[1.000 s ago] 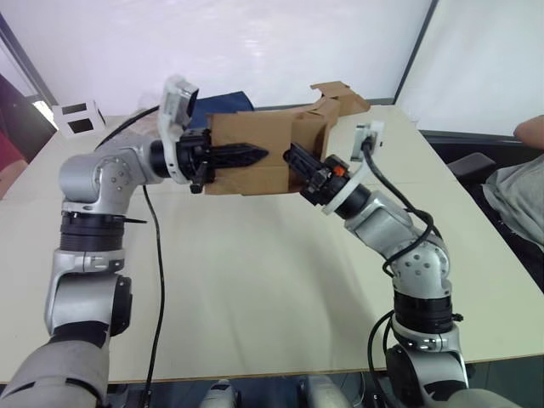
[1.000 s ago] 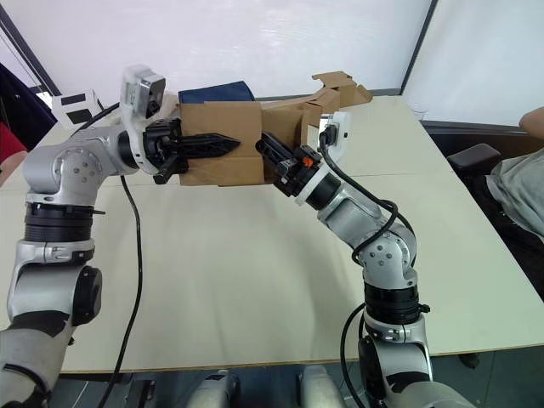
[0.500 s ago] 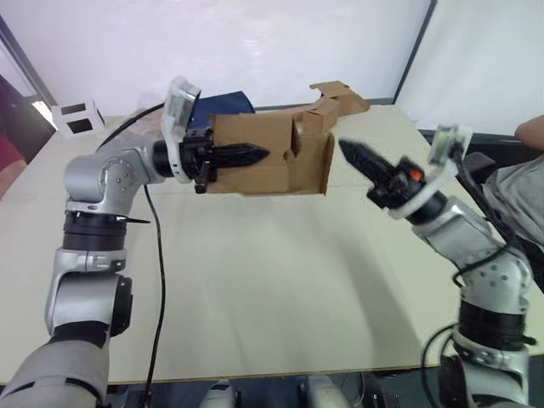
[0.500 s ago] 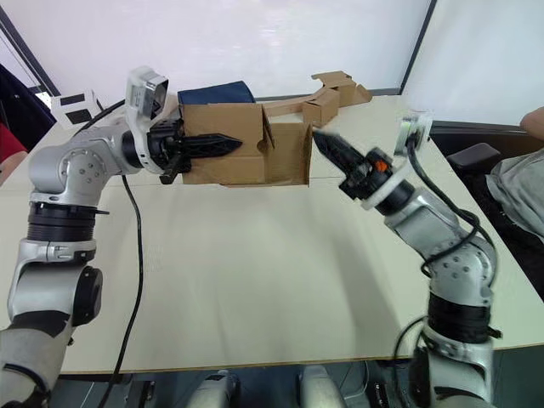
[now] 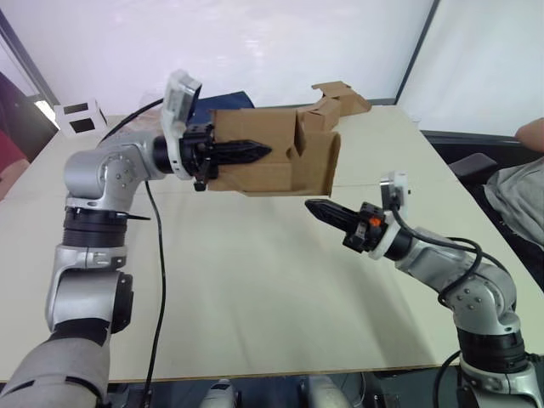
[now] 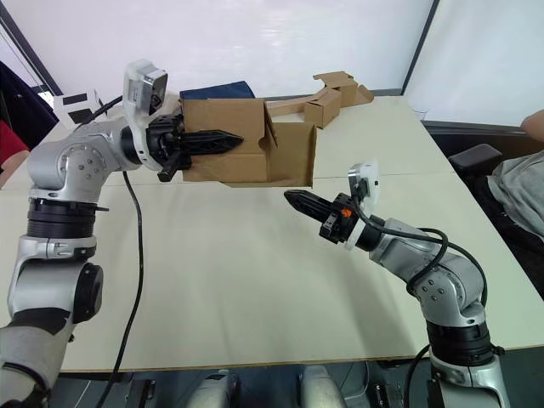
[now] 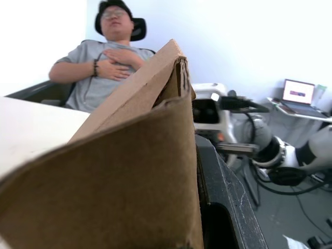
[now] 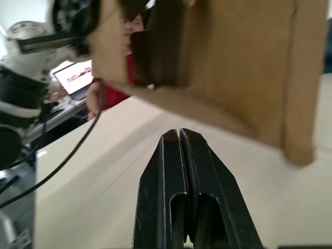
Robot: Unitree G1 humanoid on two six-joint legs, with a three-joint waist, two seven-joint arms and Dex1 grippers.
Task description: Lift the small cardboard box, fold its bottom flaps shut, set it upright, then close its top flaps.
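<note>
The small cardboard box [image 5: 255, 176] hangs on its side above the table's far half. My left gripper [image 5: 264, 154] is shut on its near wall, one black finger [image 7: 223, 197] lying along the outside. At the box's right end a broad flap [image 5: 321, 166] sticks out to the right, with a notched flap [image 5: 299, 140] beside it. I cannot tell whether these are its bottom flaps or its top flaps. My right gripper [image 5: 311, 206] is shut and holds nothing. It sits low, just below the box's right end, pointing left, with its fingertips [image 8: 179, 136] pressed together.
A cluster of brown cardboard boxes [image 5: 338, 96] and a dark blue object [image 5: 225, 102] lie at the table's far edge. A small white box [image 5: 76, 116] stands at the far left. A person [image 5: 520, 180] sits to the right. A black cable [image 5: 160, 280] hangs from my left arm.
My right gripper pulled out of the box's right end, swung out to the right, then dropped low below that end. The right-end flap now sticks out to the right. The left gripper still holds the box.
</note>
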